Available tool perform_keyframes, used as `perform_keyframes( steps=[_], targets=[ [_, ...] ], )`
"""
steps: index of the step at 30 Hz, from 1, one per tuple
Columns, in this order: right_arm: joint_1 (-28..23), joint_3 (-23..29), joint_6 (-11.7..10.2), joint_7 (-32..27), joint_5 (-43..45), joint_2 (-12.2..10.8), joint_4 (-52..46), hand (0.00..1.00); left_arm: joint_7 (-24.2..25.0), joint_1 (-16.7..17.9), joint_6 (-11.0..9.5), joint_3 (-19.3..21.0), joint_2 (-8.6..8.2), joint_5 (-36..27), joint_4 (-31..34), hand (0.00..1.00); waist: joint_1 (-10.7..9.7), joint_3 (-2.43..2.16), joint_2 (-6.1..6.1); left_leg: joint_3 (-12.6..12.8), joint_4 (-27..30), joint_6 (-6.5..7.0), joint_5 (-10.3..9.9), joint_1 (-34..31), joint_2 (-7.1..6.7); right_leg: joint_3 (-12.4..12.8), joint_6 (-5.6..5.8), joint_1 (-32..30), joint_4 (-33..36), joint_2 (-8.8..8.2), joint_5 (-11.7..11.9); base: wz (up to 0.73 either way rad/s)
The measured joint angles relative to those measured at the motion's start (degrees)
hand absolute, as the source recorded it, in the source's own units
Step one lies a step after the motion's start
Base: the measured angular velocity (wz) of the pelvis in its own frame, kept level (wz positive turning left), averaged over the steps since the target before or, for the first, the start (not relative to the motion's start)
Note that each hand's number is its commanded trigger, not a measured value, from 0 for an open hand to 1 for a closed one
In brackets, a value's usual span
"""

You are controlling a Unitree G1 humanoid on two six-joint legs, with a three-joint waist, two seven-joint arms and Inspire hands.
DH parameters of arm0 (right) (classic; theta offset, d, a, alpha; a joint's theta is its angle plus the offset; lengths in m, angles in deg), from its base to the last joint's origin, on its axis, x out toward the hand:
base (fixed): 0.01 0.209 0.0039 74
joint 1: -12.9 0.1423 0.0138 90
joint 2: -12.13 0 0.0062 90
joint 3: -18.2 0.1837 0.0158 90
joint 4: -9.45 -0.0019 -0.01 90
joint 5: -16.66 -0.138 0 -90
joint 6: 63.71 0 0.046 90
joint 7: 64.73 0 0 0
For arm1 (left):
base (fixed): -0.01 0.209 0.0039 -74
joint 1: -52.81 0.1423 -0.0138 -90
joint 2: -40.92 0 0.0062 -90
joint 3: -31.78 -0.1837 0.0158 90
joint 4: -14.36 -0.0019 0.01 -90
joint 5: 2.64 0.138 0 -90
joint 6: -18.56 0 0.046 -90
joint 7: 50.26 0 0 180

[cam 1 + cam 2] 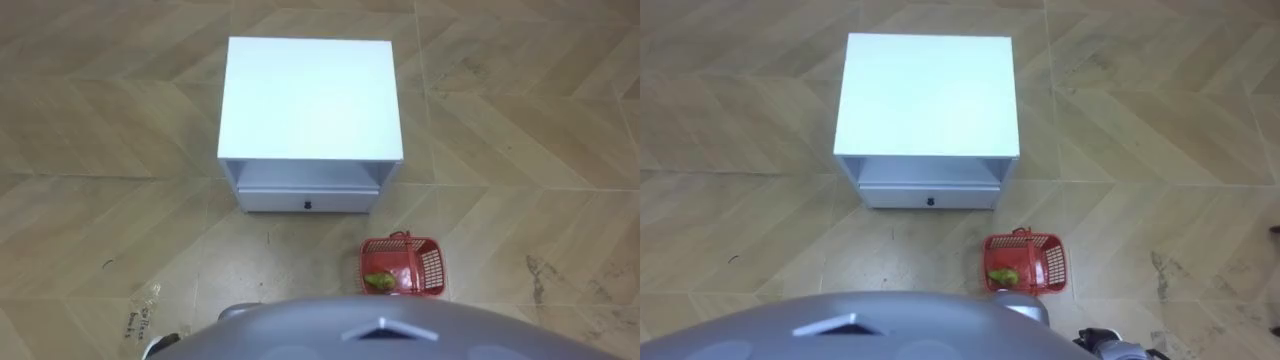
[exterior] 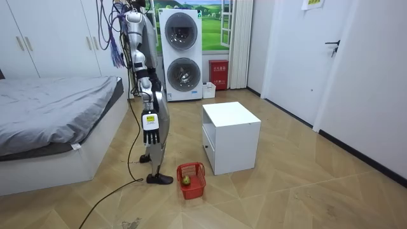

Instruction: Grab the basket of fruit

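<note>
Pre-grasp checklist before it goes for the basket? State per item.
1. Basket upright on the floor by the robot's feet, on its right: ok.
2. Fruit lies inside the basket: ok.
3. Right robot hand empty, fingers straight, hanging at its side: ok.
4. Hand low enough to reach the basket: not ok; the robot stands upright and the basket is at floor level.
5. Handle raised for a grasp: cannot tell.
6. Cabinet apart from the basket: ok.
</note>
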Motion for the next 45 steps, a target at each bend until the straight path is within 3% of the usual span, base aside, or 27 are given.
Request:
perform_keyframes(
  steps=[18,25,31,36,40,42,45],
  targets=[
    [0.5,-2.3,0.1,0.2,0.0,0.0,0.7,0.0,-0.3,-0.4,-0.2,-1.0,0.0,0.0,-0.1,0.0,0.3,-0.04,-0.29,0.0,0.0,0.0,0.0,0.0,0.03,0.2,0.05,0.1,0.1,0.05,-0.1,0.0],
    [0.3,-2.3,-0.1,0.5,0.0,-0.1,0.8,0.0,-0.5,-0.6,-0.3,-0.9,-0.03,0.0,-0.1,0.0,0.7,0.05,-0.52,0.5,0.0,0.0,0.0,0.0,-0.13,1.6,0.04,-0.3,0.1,0.13,-0.1,-0.05],
    [0.2,-2.2,-0.7,0.5,-0.1,-0.1,0.9,0.0,-0.4,-0.8,-0.4,-0.9,-0.03,0.0,-0.1,0.0,1.0,-0.17,0.01,1.1,0.0,0.0,0.0,-0.2,-0.16,2.6,0.04,-1.0,0.3,0.19,-0.1,-0.06],
    [0.1,-2.1,-0.6,0.3,-0.1,-0.2,-0.6,0.0,0.1,-1.5,-0.2,-0.9,0.05,0.1,-0.1,0.0,0.7,-0.32,0.38,1.8,0.5,0.01,0.0,-1.5,-0.78,2.8,0.13,-3.8,3.3,-0.82,-1.0,-0.08],
    [0.6,-1.9,-0.9,-0.3,-0.1,-0.3,-0.5,0.0,0.5,-2.6,-0.4,-0.8,1.45,0.0,-0.2,0.0,0.5,0.12,0.36,3.8,2.2,0.05,0.0,-2.6,-1.46,3.2,0.13,-6.2,6.2,-1.84,-1.0,-0.21],
    [0.6,-1.6,-0.9,-0.6,-0.1,0.0,-0.7,0.0,0.5,-3.1,-0.7,-0.6,2.04,0.0,-0.4,0.0,0.2,0.14,0.36,4.8,3.1,0.65,-0.3,-3.8,-1.89,4.0,0.25,-7.5,6.5,-2.14,-0.6,-0.19],
    [1.4,-1.0,-0.8,-1.3,0.1,0.4,-0.7,0.0,0.5,-3.5,-1.2,0.7,1.95,0.1,-1.2,0.0,-0.5,-0.13,1.2,7.0,4.1,2.7,-0.1,-7.0,-2.81,6.4,1.06,-10.0,4.5,-2.43,2.5,-0.31]
  ],
)
